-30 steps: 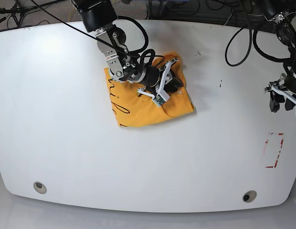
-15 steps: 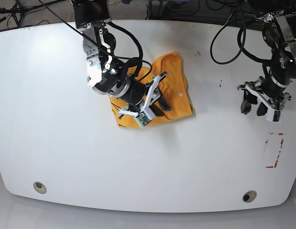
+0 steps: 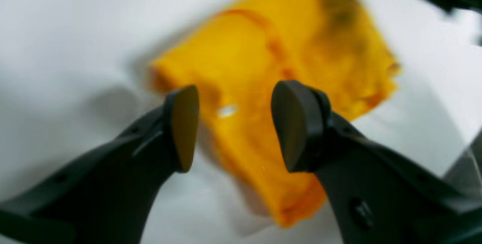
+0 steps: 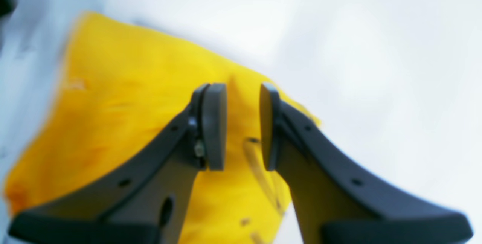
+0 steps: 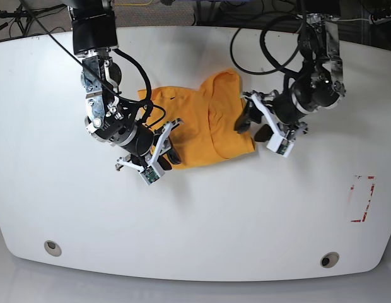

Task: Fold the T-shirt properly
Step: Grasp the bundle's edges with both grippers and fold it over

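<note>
Left wrist view gives you the left gripper (image 3: 233, 127) with its two dark pads (image 3: 184, 127) spread well apart and nothing between them; it hangs over the T-shirt (image 3: 271, 86) without pinching any cloth. Through the gap you see the orange-yellow fabric folded into a rough block, one corner pointing toward the camera, and the picture is blurred, so seams and edges are hard to make out. White table (image 3: 56, 29) lies all around the cloth.

On the right wrist view, your right gripper (image 4: 243, 127) has its pads (image 4: 214, 123) only slightly parted, a narrow slot between them, and no cloth caught in it. The T-shirt (image 4: 124, 97) lies under and behind the fingers, with a dark cursive stroke of the print showing in the gap. This picture is blurred too.

From the base view you find the T-shirt (image 5: 208, 126) near the middle of the white table (image 5: 246, 221), folded into a compact bundle with a raised fold along its upper right part. The right gripper (image 5: 159, 154) sits at the bundle's lower left edge, on that view's left. The left gripper (image 5: 257, 124) sits just beside the bundle's right edge, on that view's right. A red rectangular marking (image 5: 362, 199) lies well apart from the cloth, near the table's right side.
</note>
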You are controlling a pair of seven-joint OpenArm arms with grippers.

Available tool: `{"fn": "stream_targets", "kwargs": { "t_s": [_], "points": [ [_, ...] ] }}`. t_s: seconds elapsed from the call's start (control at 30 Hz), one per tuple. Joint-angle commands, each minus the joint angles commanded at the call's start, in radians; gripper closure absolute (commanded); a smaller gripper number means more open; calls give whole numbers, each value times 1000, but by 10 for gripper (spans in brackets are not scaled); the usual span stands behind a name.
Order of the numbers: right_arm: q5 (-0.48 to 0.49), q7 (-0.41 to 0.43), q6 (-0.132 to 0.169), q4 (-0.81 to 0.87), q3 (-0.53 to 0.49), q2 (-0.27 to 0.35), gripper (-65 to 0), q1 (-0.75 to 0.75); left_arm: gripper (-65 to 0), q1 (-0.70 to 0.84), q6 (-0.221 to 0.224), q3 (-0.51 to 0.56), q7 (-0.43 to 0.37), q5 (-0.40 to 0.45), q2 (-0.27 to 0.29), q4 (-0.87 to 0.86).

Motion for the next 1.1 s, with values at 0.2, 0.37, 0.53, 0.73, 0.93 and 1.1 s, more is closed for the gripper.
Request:
{"fn": "stream_targets", "kwargs": {
  "t_s": [0.2,0.37,0.53,0.73,0.93,1.1],
  "points": [
    [0,147,55,-175,-2,20,-144,25,-325,34,61,68,-2,2,18,-8],
    [-2,261,126,-316,-2,37,-140,21,-325,34,84,100,2,-2,-26,-20],
    [-2,351,137,-350,2,48,-140,-55,-325,32,83,146,5,-5,-127,-60],
    [0,399,135,-341,3,51,-138,-153,-325,-12,80,149,-28,0,-180,-204],
    [8,433,133,-292,3,61,-138,-250,-325,-140,80,181,-63,0,-196,-373],
    [3,434,132,-233,3,58,-138,-316,-325,-253,80,233,-109,0,-198,-493]
  ]
}}
